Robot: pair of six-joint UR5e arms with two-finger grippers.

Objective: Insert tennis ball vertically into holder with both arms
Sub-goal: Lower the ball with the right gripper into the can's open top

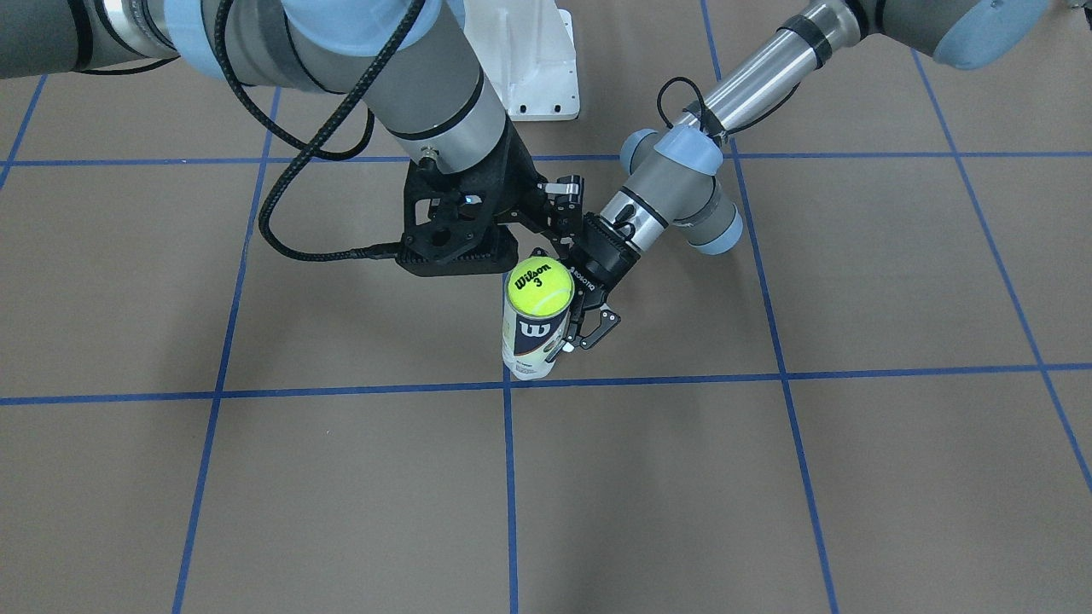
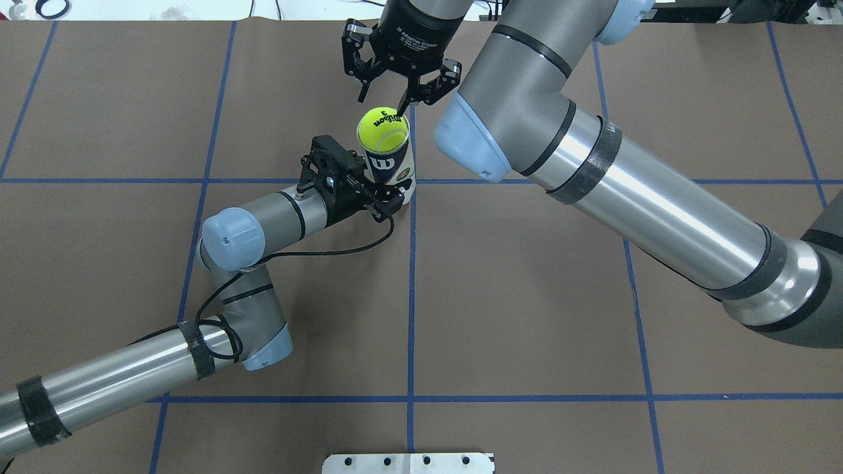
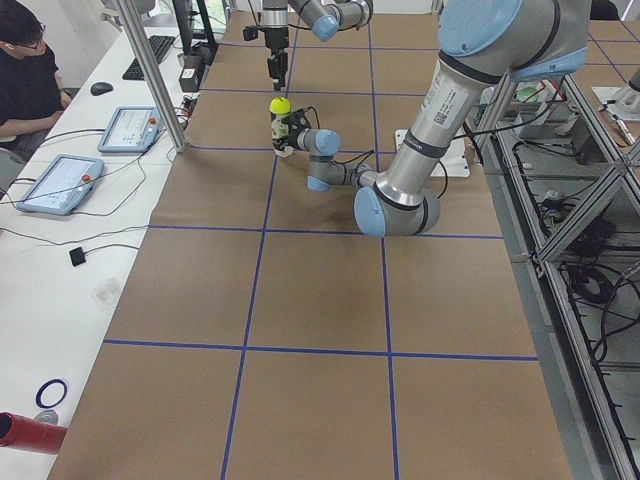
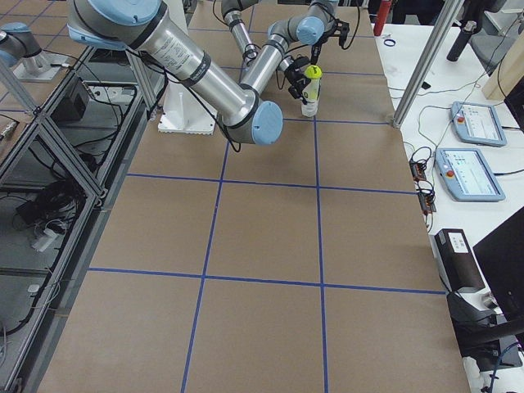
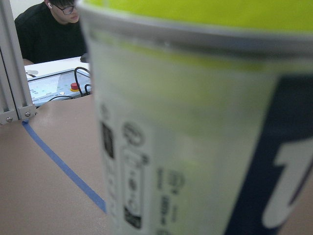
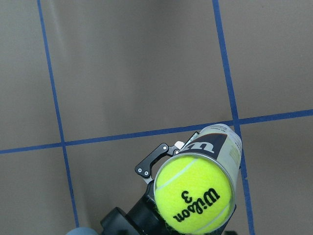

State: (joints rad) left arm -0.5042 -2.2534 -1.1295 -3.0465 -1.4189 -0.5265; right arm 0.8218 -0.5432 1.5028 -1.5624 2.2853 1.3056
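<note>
1. Holder (image 1: 533,341): I see it upright on the table (image 1: 768,477), at a crossing of blue tape lines (image 1: 682,378).
2. Tennis ball (image 1: 539,286): lodged in the holder's open mouth, its top above the rim, "Wilson 3" print facing up.
3. Left gripper (image 2: 385,196): I read it as clamped on the holder's lower part from the side.
4. Right gripper (image 2: 395,99): hangs just above the ball, jaws spread, holding nothing. I cannot tell whether a fingertip touches the ball.

A robotics lab: robot arms (image 2: 658,197) reach over a table (image 3: 320,400) papered brown and gridded with blue tape (image 3: 247,345), beside a white bench (image 3: 60,300) with control tablets (image 4: 479,123), an aluminium post (image 3: 150,75), cables (image 3: 590,290) and a person (image 3: 25,80).
</note>
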